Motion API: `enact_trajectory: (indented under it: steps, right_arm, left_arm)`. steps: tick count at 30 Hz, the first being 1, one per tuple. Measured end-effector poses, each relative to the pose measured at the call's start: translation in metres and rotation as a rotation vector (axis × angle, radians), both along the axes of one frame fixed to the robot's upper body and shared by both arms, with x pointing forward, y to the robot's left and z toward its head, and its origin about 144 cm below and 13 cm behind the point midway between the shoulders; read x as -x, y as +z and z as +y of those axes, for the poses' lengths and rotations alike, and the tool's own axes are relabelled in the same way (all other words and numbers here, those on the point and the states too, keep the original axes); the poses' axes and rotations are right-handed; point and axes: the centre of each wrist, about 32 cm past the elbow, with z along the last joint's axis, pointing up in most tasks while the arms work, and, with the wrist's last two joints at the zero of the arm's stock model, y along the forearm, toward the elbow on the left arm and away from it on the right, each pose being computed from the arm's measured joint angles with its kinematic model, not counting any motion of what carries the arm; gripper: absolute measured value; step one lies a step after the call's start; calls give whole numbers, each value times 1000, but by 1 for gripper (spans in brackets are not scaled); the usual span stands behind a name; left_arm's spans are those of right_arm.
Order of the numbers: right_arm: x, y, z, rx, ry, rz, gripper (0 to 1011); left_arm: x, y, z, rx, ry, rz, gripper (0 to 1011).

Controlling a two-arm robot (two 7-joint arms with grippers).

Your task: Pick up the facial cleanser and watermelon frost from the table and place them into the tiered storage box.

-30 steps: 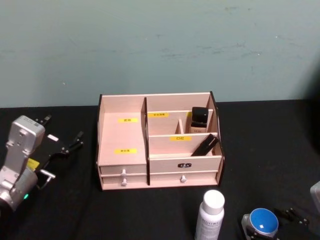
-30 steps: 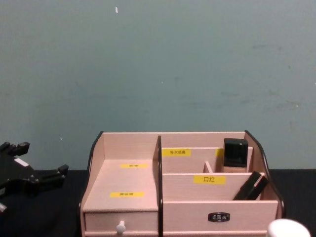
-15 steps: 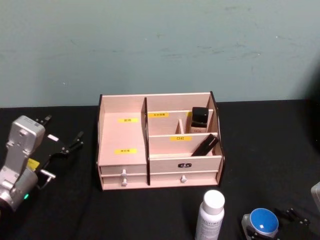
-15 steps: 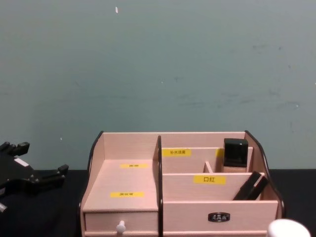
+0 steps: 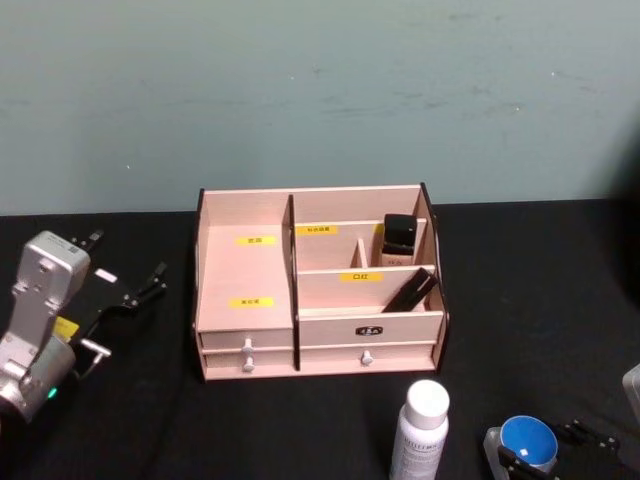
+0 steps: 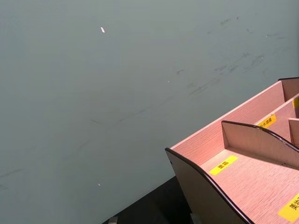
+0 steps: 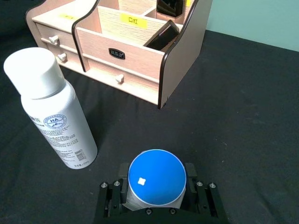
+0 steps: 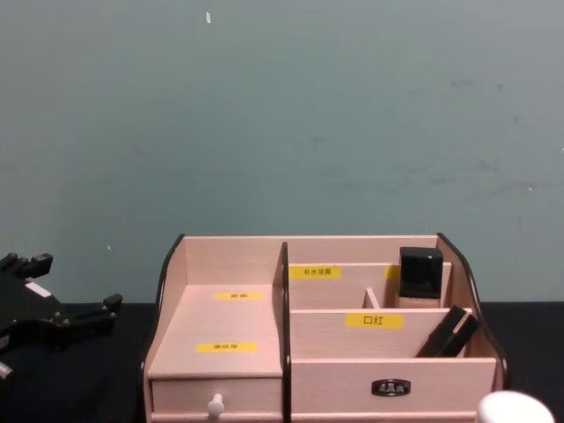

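White bottle [image 5: 420,430] stands before the tiered storage box [image 5: 245,272] — left tiers bare.

Matt wooden tiered storage box [image 5: 245,272], white bottle [image 7: 53,114] and blue-lidded jar [image 7: 157,177] perhaps smooth plastic

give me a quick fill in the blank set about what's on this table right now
1. The jar at the right gripper has a ___ lid.
2. The white bottle stands ___ on the table, in front of the box.
3. The box has ___ small drawers with knobs along its front.
4. The left gripper, to the left of the box, is ___.

Missing words: blue; upright; three; open
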Motion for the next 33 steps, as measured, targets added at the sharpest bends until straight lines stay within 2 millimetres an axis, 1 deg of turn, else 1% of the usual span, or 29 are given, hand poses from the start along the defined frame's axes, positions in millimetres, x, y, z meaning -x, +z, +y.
enact_trajectory:
  steps: [19, 27, 32, 33]
  right_arm:
    - [0, 0, 0, -1, 0, 0, 715]
    - [-8, 0, -1, -30, -8, -27, 715]
    - [-14, 6, -2, -42, -11, -53, 715]
    - [-16, 9, -1, -43, -10, -66, 715]
  left_arm:
    - [0, 0, 0, 0, 0, 0, 1001]
    - [0, 0, 0, 0, 0, 0, 1001]
    - [0, 0, 0, 0, 0, 0, 1001]
    - [0, 0, 0, 0, 0, 0, 1001]
